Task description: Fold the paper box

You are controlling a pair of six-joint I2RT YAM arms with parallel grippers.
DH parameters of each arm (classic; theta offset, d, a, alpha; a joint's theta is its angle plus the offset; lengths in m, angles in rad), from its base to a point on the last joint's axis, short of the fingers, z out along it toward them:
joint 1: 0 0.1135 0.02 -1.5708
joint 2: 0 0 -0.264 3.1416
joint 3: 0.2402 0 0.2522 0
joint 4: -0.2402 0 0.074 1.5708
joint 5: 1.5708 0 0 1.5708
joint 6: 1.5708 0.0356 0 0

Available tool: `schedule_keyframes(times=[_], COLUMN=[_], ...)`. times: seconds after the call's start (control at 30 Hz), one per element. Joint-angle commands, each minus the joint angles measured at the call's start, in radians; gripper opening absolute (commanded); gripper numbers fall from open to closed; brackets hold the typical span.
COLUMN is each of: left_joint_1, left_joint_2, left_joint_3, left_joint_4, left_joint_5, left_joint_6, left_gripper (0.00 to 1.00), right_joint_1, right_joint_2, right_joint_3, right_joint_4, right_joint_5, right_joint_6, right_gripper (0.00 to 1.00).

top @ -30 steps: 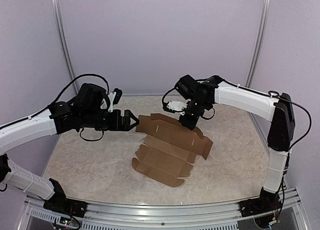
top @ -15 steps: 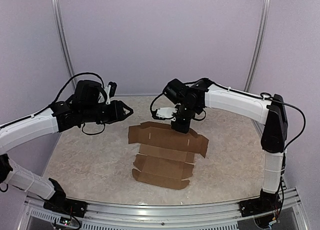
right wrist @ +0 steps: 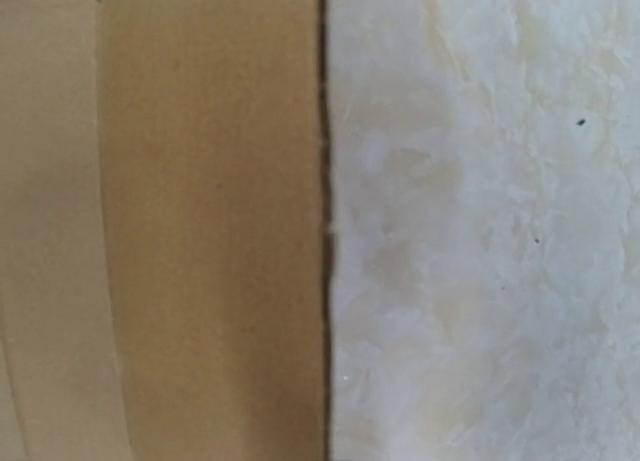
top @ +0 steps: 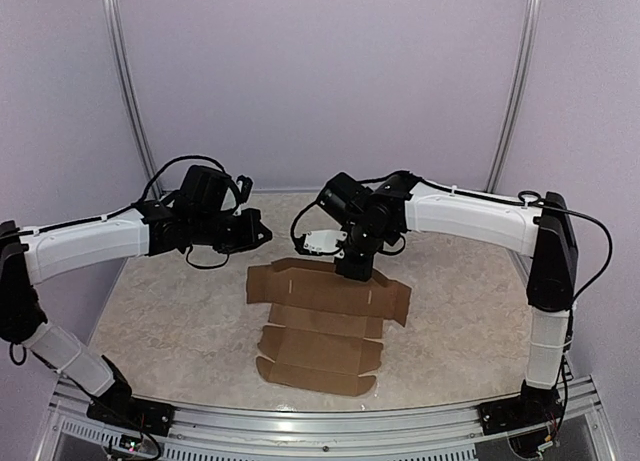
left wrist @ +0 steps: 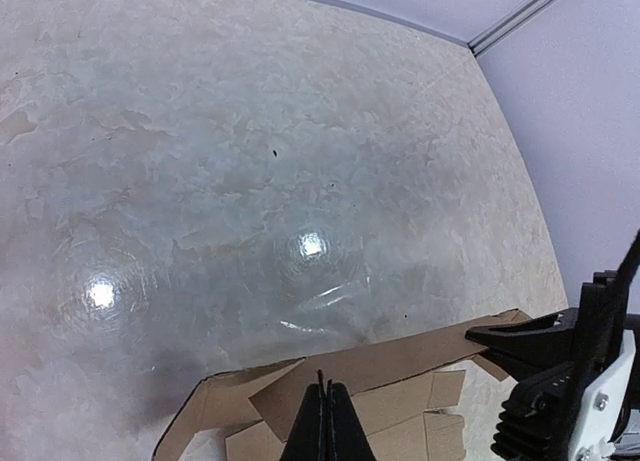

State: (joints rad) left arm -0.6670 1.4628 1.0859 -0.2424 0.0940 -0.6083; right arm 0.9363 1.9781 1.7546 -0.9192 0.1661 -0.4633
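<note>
The paper box is a brown creased sheet with its flaps spread and its far part held up off the table. My right gripper points down onto the sheet's far edge, with its tips against the cardboard. The right wrist view shows only the cardboard beside bare table, and my own fingers are out of that frame. My left gripper hangs above the table, just left of the sheet's far-left corner. It is shut and holds nothing. In the left wrist view its fingers are pressed together over the box, with the right gripper at the sheet's edge.
The marbled table is walled in by pale panels at the back and sides. A metal rail runs along the near edge, where both arm bases stand. Black cables loop from both wrists.
My left gripper has shut and moved a little. The right gripper has slid left and nearer, and the sheet has shifted with it.
</note>
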Motion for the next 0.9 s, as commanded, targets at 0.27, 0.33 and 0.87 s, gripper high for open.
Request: schedule_keyframes(times=[0.27,0.33,0.87], left_joint_1=[-0.025,-0.042,-0.103], left_joint_2=[0.083,0.09,0.137], left_joint_3=[0.03,0.032,0.034], left_joint_4=[-0.071,-0.07,-0.016], left_joint_5=[-0.025,-0.025,0.015], left_joint_6=[0.025,0.03,0.004], left_gripper=[0.0,0.0,0.0], right_joint_1=[0.026,0.027,0.027], right_joint_2=[-0.072,-0.076,-0.114], right_joint_3=[-0.045,-0.045,-0.091], right_joint_4=[0.079,0.087,0.155], right_joint_5=[0.007,0.007,-0.033], right_joint_6=[0.039,0.041,0.107], right_gripper=[0.0,0.0,0.0])
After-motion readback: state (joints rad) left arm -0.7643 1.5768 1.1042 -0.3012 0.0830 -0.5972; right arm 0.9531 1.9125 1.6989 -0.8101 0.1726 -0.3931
